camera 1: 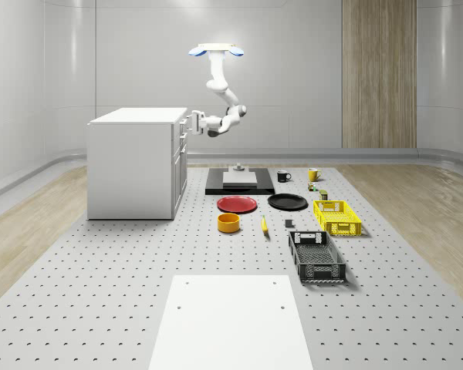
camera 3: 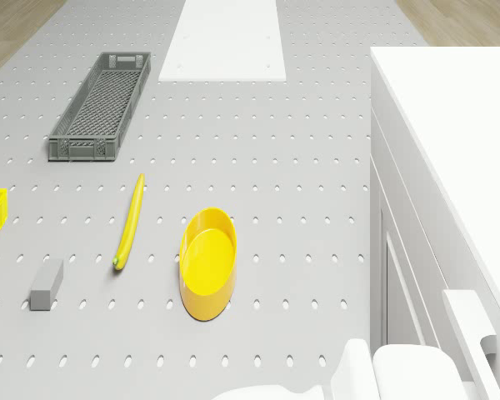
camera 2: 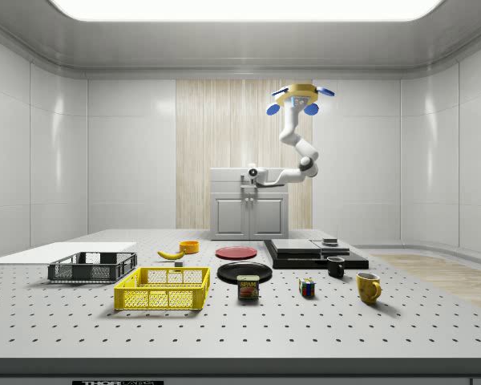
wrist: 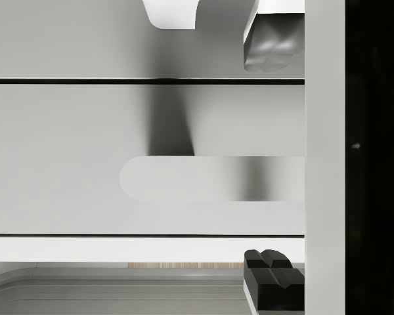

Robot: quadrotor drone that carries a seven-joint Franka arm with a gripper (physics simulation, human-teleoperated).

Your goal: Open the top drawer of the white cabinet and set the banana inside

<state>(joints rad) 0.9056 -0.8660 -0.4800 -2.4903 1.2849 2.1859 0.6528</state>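
A: Banana (camera 3: 130,222) lies on the perforated floor (camera 1: 100,262) near its middle, beside the yellow bowl (camera 3: 207,262). The drone (camera 1: 216,51) hovers beside the white cabinet (camera 1: 131,166).

B: The gripper (wrist: 268,159) is open, holding nothing, fingers (wrist: 270,275) straddling the top drawer's handle (wrist: 210,178). I'd close squarely, then pull straight.

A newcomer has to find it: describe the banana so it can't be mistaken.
Start at the white cabinet and look across the holed table to the orange bowl in front of the red plate. The banana lies flat beside that bowl, apart from it. It is the one thin, yellow, stick-like thing there.
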